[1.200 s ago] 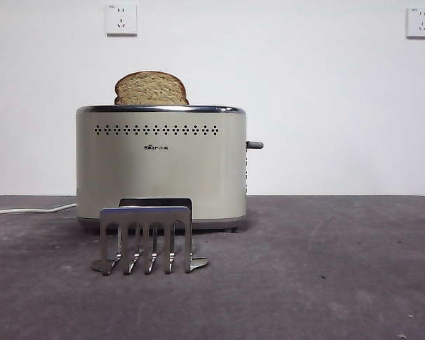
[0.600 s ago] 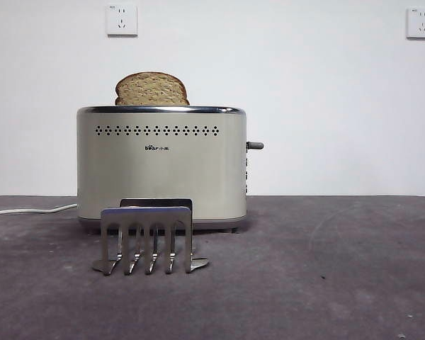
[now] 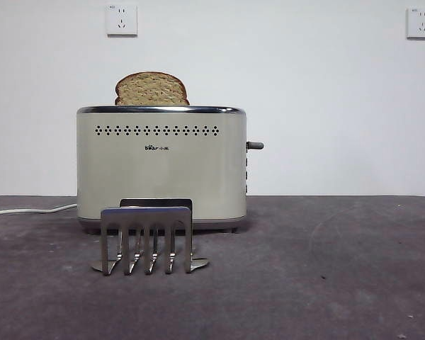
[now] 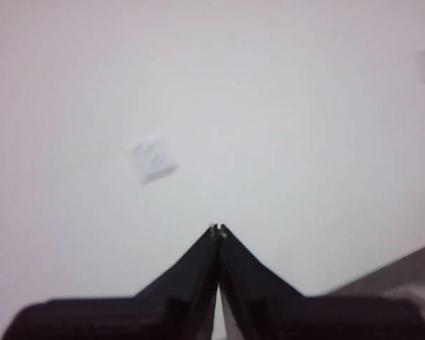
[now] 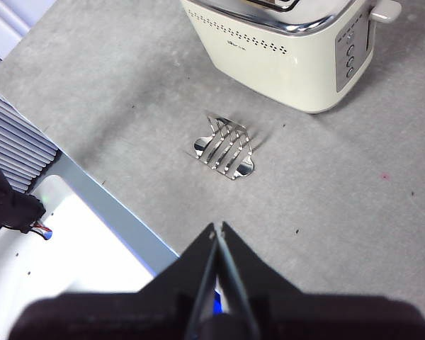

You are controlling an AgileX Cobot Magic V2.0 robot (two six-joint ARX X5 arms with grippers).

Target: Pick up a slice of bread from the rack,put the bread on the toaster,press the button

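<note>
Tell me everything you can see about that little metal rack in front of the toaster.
The rack is small, shiny brushed steel, with a flat top bar and five flat prongs hanging like a comb, curling into feet on the grey table. It stands upright in front of the cream toaster, much lower than it. Its slots hold nothing, and no fingers touch it.

The toaster hides the lower part of the slice of bread, and the right wrist view crops the toaster's top.

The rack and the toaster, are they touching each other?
Apart. The right wrist view shows bare grey table between the rack and the toaster; the front view only makes them overlap.
</note>
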